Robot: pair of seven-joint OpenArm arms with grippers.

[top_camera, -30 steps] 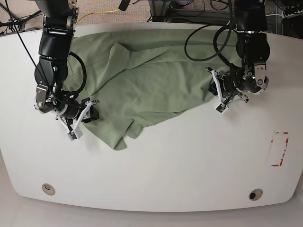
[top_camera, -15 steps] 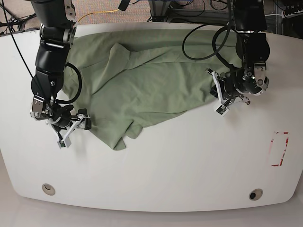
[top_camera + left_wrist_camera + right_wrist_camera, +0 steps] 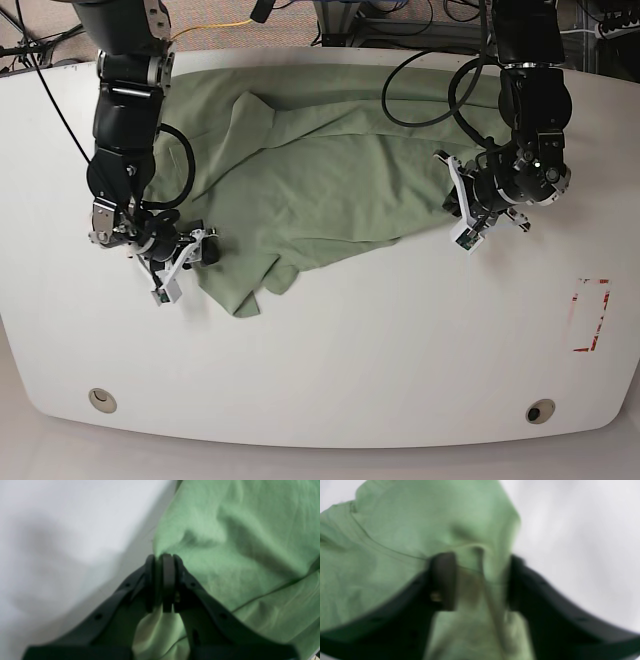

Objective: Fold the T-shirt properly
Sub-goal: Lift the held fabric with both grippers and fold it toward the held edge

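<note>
The sage-green T-shirt (image 3: 320, 170) lies crumpled across the far half of the white table (image 3: 380, 340), with a folded corner pointing toward the front left. My left gripper (image 3: 462, 215) is at the shirt's right edge. In the left wrist view it (image 3: 161, 557) is shut on a pinch of the T-shirt (image 3: 225, 542). My right gripper (image 3: 185, 262) sits at the shirt's lower-left edge. In the blurred right wrist view its jaws (image 3: 480, 580) stand apart, with a raised fold of the T-shirt (image 3: 395, 530) between them and the fingers (image 3: 443, 580) not pressed together.
A red-outlined rectangle (image 3: 590, 315) is marked near the table's right edge. Two round holes (image 3: 101, 399) (image 3: 540, 411) sit along the front edge. Black cables (image 3: 430, 90) loop over the shirt's far right, and more wiring runs behind the table.
My right gripper swung out left off the cloth, then came back right onto the shirt's lower-left edge, its jaws widening and then narrowing. The left gripper stayed pinched and barely shifted.
</note>
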